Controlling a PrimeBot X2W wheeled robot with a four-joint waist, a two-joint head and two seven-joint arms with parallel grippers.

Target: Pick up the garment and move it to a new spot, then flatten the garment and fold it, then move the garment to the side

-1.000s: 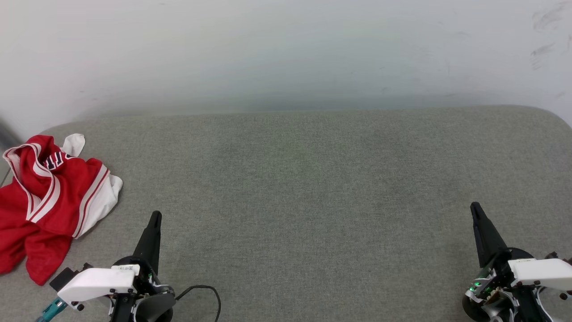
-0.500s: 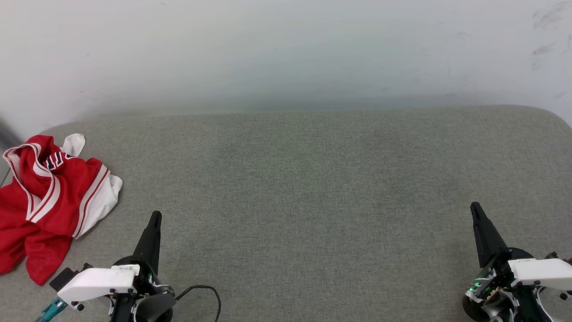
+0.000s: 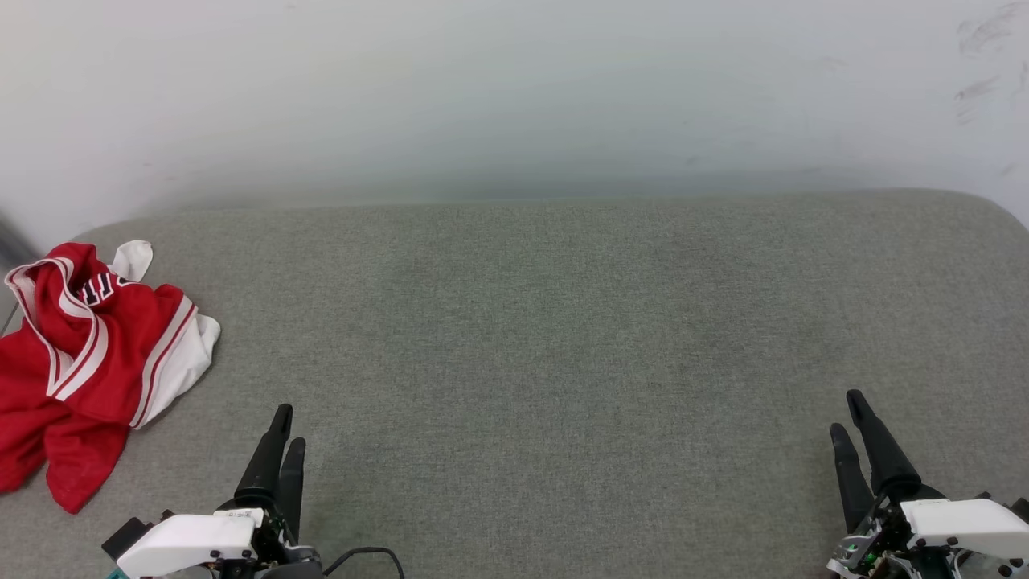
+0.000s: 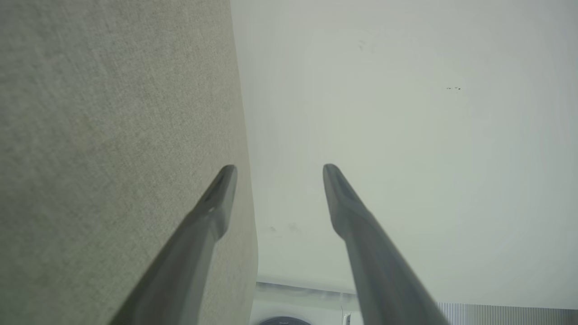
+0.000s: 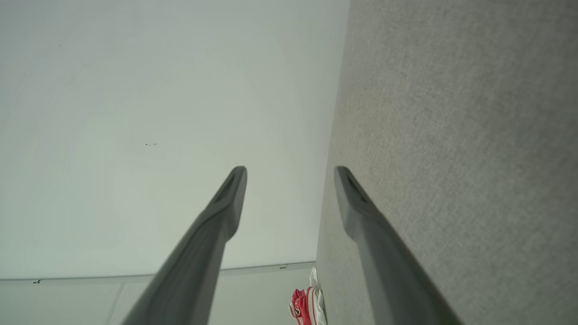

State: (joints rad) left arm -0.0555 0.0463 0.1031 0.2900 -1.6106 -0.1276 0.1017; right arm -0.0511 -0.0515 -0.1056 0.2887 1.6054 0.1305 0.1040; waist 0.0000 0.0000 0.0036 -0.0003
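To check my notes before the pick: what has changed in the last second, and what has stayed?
The left gripper and the right gripper both opened, fingers now apart, and both drew back slightly toward the head view's bottom edge. Nothing was taken or let go. The garment stayed crumpled at the left edge of the grey surface.

Dark tapered fingers [image 3: 267, 454]; white wrist housings [image 3: 186, 537]; black cable [image 3: 366, 552]; green lights [image 3: 865, 554].

light: bright, diffuse | shadows: faint | wrist views: slightly soft
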